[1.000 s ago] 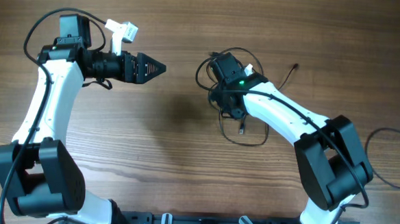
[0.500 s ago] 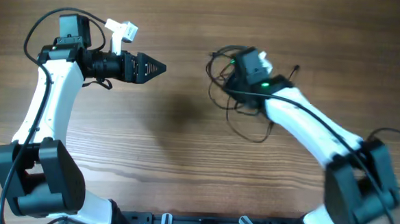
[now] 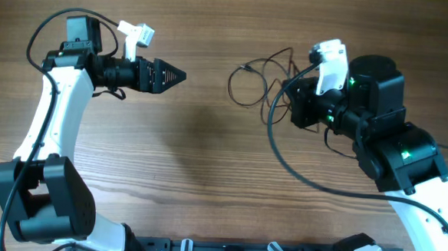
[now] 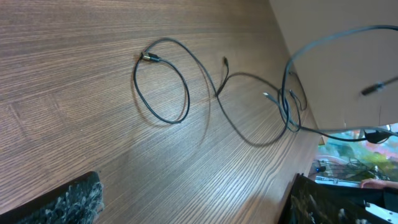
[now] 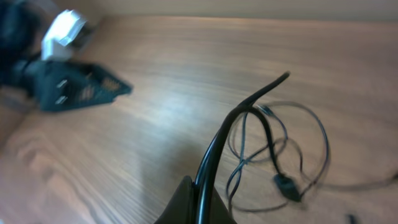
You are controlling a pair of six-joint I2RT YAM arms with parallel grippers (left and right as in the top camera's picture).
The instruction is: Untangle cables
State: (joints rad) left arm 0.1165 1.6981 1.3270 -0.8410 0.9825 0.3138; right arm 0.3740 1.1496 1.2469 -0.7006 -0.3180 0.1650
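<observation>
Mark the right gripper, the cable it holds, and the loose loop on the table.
right gripper [image 5: 198,190]: right wrist view, where its shut fingertips meet.
held cable [image 5: 261,93]: right wrist view, the stretch rising above the fingers.
cable loop [image 4: 149,58]: left wrist view, the plug on the loop's upper left.

Wood-grain table [image 3: 199,163], thin black cables [image 4: 188,99] lying looped on its right half

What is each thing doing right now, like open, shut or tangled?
left gripper, open, holding nothing, off to the side of the cables.
right gripper, shut, pinching several strands.
cables, looped and crossed over each other on the table, with several strands raised by the right gripper.
</observation>
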